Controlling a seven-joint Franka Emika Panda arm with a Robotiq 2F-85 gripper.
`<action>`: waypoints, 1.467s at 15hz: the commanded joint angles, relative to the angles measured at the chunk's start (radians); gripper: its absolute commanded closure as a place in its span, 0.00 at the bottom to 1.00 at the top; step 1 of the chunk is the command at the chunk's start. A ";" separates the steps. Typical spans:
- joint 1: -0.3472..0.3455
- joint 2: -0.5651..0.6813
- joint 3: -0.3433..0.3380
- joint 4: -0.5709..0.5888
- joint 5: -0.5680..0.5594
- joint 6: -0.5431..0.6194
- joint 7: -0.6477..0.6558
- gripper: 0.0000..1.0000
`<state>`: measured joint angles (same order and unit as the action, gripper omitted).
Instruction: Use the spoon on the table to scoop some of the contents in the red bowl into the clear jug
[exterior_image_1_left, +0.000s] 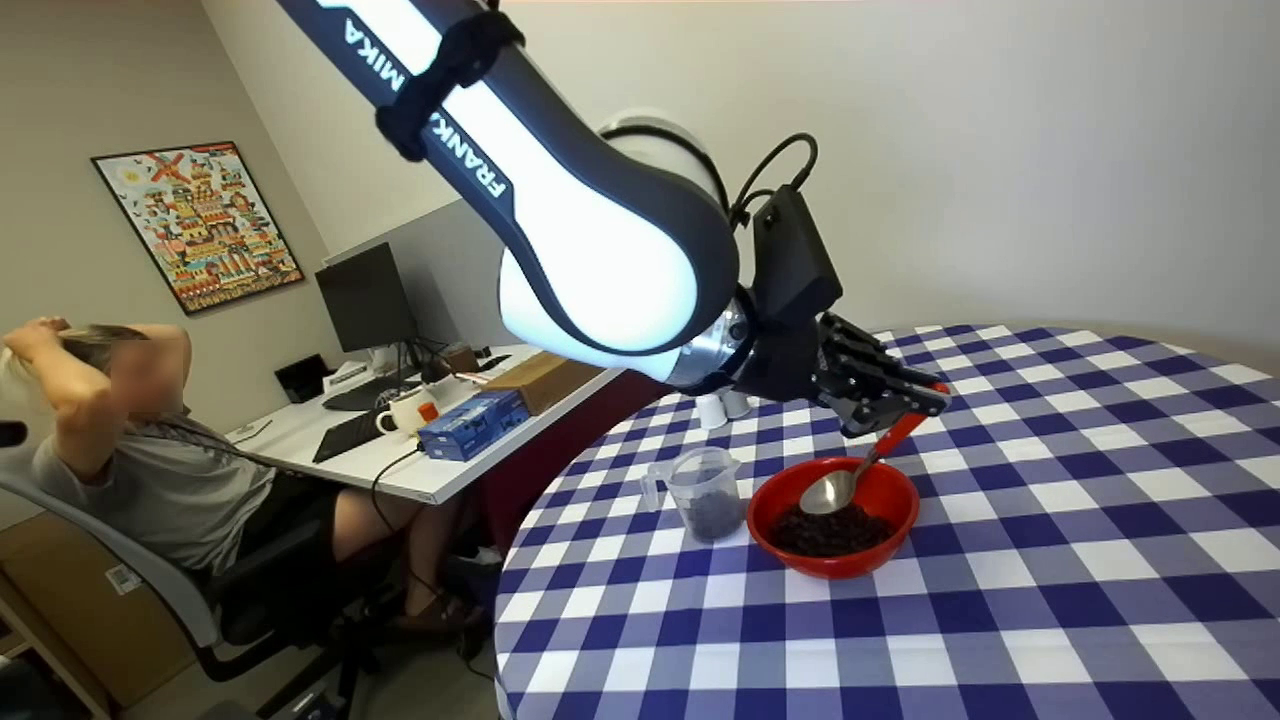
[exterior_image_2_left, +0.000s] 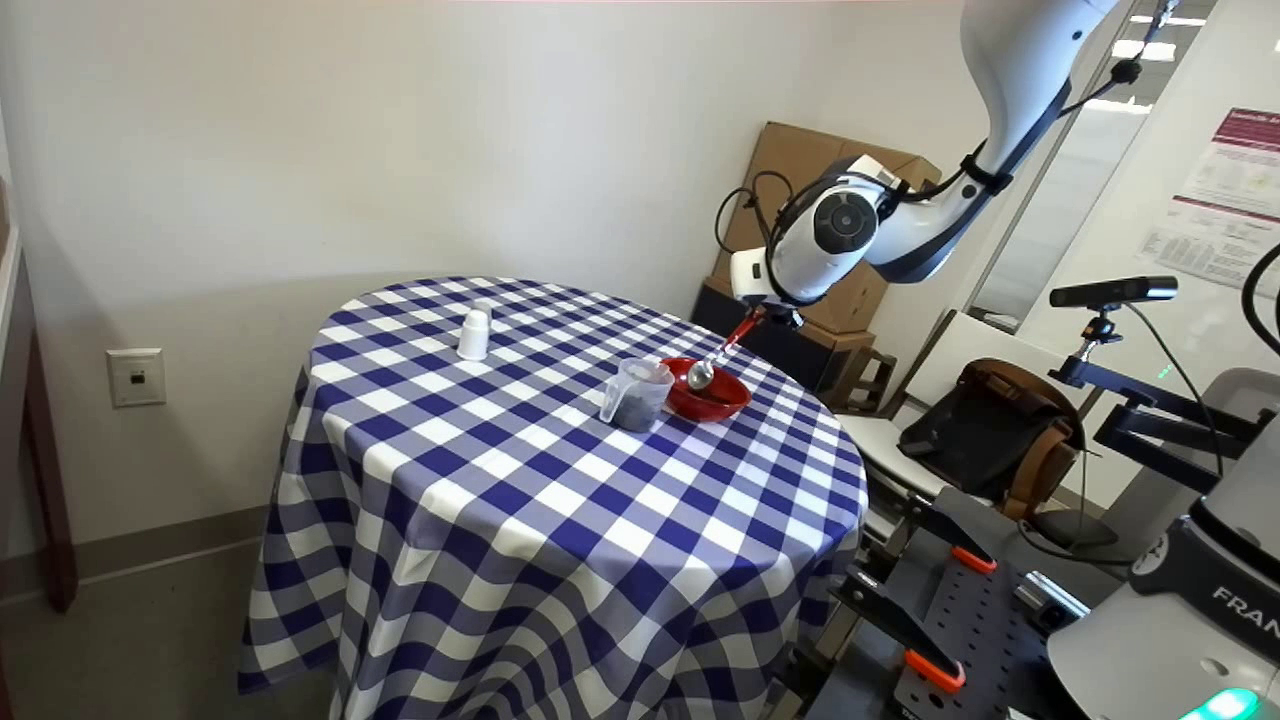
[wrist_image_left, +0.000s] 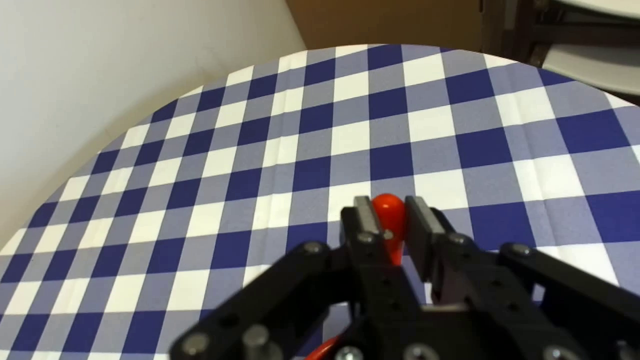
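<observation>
1. Table (exterior_image_1_left: 1080, 520): round, dressed in a blue-and-white checkered cloth (exterior_image_1_left: 1180, 610). We note its curved edge close to the wall (exterior_image_1_left: 1010, 180), and broad open cloth toward the right of an exterior view.
2. Robot arm (exterior_image_1_left: 600, 250): bent down over the table. We read "MIKA" and "FRANKA" along it (a black strap (exterior_image_1_left: 442, 84) clips the final A), and "FRAN" on its base (exterior_image_2_left: 1130, 645).
3. Printed sheet (exterior_image_2_left: 1225, 180): text too small for us to read.
4. Gripper (wrist_image_left: 390, 225): fingers brought in close, pinching the spoon (exterior_image_1_left: 893, 440) by its red-orange handle.
5. Red bowl (exterior_image_1_left: 835, 568): standing on the cloth; its rim just enters the wrist view.
6. Clear jug (exterior_image_1_left: 703, 472): upright, just beside the red bowl, its handle turned away from it; dark material (exterior_image_1_left: 713, 518) shows in the lower part. Whether the two touch, we cannot tell.
7. Spoon: tilted, its silver end inside the bowl's rim in both exterior views.
8. White containers (exterior_image_1_left: 711, 411): two, standing well apart from the bowl.
9. Contents (exterior_image_1_left: 830, 537): small dark pieces, lying in the red bowl; we cannot tell whether the spoon touches them.
</observation>
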<state>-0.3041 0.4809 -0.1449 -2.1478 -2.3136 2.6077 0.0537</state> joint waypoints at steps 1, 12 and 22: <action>-0.029 0.021 0.007 0.020 0.031 -0.013 0.050 0.93; -0.022 0.026 0.071 0.051 -0.196 -0.044 0.166 0.93; 0.007 0.005 0.052 0.012 -0.194 -0.126 0.129 0.93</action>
<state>-0.3042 0.5094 -0.0799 -2.1138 -2.5112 2.5078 0.2112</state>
